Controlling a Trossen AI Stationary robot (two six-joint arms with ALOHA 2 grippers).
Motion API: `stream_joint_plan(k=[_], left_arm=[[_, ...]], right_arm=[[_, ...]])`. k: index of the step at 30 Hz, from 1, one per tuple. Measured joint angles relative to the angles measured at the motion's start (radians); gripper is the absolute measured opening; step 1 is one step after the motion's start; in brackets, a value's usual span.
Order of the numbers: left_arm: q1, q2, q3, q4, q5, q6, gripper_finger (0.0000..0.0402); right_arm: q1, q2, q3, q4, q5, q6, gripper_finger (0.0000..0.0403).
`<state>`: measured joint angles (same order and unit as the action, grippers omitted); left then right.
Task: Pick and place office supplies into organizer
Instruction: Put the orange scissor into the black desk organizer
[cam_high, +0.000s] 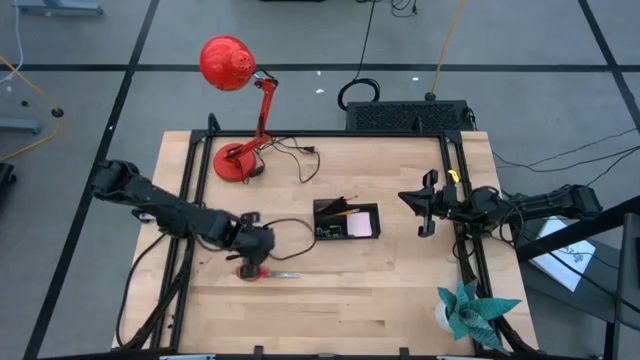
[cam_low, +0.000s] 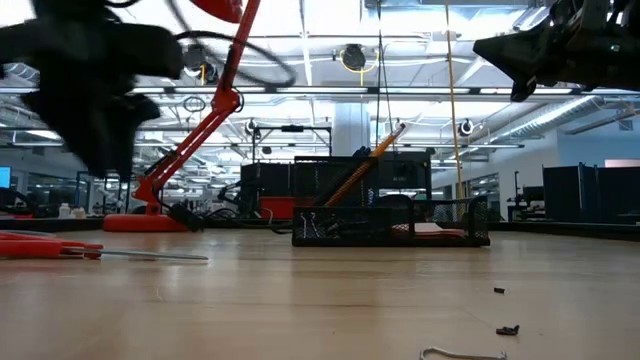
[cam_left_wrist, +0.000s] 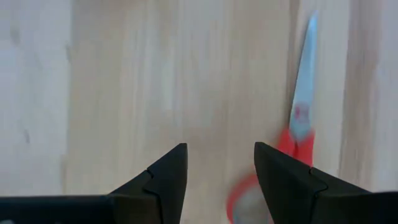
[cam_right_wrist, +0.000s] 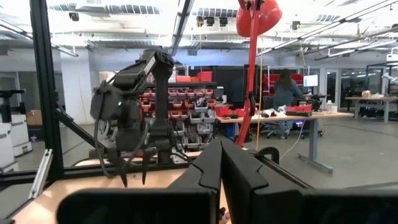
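Red desk lamp (cam_high: 235, 110) stands at about 11 o'clock on the tabletop (cam_high: 330, 290), its cord trailing toward centre; a black box with cables (cam_high: 405, 115) sits just past the far edge at 1 o'clock; a teal paper plant (cam_high: 470, 310) is at the 5 o'clock corner. The organizer (cam_high: 347, 220), a small black tray, sits near centre, slightly toward 1 o'clock, with an orange pencil (cam_high: 340, 208) leaning in its left compartment and a pink sticky pad (cam_high: 362, 224) in the right one. The red-handled scissors (cam_high: 268, 273) lie flat on the tabletop at about 8 o'clock from the organizer, well apart from it, blades pointing to 3 o'clock. Nothing lies between scissors and organizer except a loop of the left arm's own cable. Low view shows a few tiny black clips (cam_low: 508, 329) and a thin wire piece (cam_low: 460, 352) on the near tabletop. Left arm stretches in from 9 o'clock, bent low, its left pincer (cam_high: 252, 262) pointing down right over the scissor handles; in the wrist view its fingers (cam_left_wrist: 165, 177) are spread apart, holding nothing, with the red handle just beside one finger and the blade off to that side. Right arm reaches in from 3 o'clock, held high above the tabletop, right pincer (cam_high: 425, 203) near the organizer's 3 o'clock side; fingers pressed together, empty. A person sits at a desk far back in the room.
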<state>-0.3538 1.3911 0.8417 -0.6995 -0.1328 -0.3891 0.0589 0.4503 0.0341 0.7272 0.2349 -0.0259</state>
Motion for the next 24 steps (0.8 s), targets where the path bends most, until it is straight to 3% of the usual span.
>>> stream_joint_plan(k=[4,11,18,24], left_arm=[[-0.067,-0.006,0.0,-0.076,0.049,-0.113,0.0191],[-0.165,-0.005,0.0,-0.058,0.131,-0.246,0.0191],[-0.212,0.021,-0.001,-0.059,0.054,-0.214,0.0191],[-0.189,0.084,-0.028,-0.058,0.104,-0.168,0.0191]], right_arm=[[0.0,0.0,0.0,-0.006,-0.002,0.031,0.0004],[0.0,0.0,0.0,-0.013,-0.004,0.044,0.0004],[0.0,0.0,0.0,-0.014,-0.003,0.042,0.0004],[0.0,0.0,0.0,-0.014,-0.003,0.04,0.0004]])
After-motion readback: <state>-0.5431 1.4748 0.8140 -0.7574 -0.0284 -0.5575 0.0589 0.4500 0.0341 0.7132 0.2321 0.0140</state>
